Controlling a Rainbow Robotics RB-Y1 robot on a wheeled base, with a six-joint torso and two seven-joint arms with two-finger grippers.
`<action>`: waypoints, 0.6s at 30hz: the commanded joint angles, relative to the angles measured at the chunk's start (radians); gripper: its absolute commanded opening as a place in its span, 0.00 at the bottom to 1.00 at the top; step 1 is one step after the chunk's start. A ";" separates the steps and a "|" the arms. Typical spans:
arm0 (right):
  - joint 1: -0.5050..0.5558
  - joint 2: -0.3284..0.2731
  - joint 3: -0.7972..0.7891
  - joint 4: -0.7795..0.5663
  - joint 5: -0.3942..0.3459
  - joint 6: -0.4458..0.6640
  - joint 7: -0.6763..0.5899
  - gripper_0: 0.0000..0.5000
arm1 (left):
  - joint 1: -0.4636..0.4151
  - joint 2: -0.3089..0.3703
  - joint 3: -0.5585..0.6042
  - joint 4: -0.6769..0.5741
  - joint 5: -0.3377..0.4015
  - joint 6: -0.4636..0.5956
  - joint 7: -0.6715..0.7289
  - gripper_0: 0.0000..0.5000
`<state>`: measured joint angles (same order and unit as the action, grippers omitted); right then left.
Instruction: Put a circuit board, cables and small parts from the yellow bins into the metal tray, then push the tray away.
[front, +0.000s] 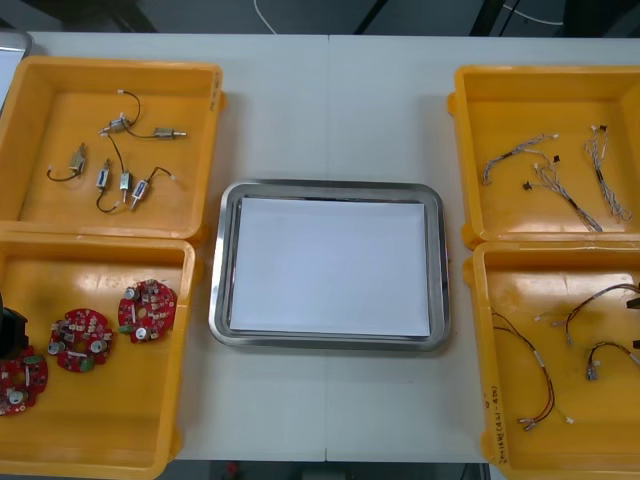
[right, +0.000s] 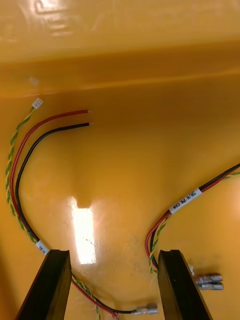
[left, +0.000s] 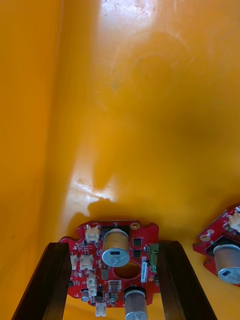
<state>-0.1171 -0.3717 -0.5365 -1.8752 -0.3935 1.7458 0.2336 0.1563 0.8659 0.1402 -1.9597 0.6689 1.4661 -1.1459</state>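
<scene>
Board, round and red with silver cylinders, sits between the left gripper's spread fingers. Right gripper hangs spread above cables.

A light table bears four yellow bins flanking a metal tray.

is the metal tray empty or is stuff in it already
Empty: the metal tray shows a bare white inside, with no board, cable or part in it.

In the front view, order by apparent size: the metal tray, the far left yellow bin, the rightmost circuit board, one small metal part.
Largest: metal tray and far left yellow bin, about alike, not ranked.
Then: rightmost circuit board.
Smallest: small metal part.
</scene>
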 joint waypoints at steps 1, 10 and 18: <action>0.019 0.007 0.023 0.010 0.002 -0.051 -0.073 1.00 | 0.048 0.042 -0.007 0.001 -0.015 -0.026 -0.091 1.00; 0.065 0.007 0.050 0.010 -0.021 -0.077 -0.099 1.00 | 0.058 0.042 -0.037 0.001 -0.061 -0.044 -0.083 1.00; 0.109 0.007 0.087 0.010 -0.024 -0.123 -0.111 1.00 | 0.061 0.042 -0.045 0.001 -0.068 -0.047 -0.071 1.00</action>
<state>-0.0475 -0.3708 -0.4763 -1.8540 -0.4093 1.6440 0.1657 0.1842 0.8660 0.1048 -1.9573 0.6137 1.4268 -1.1459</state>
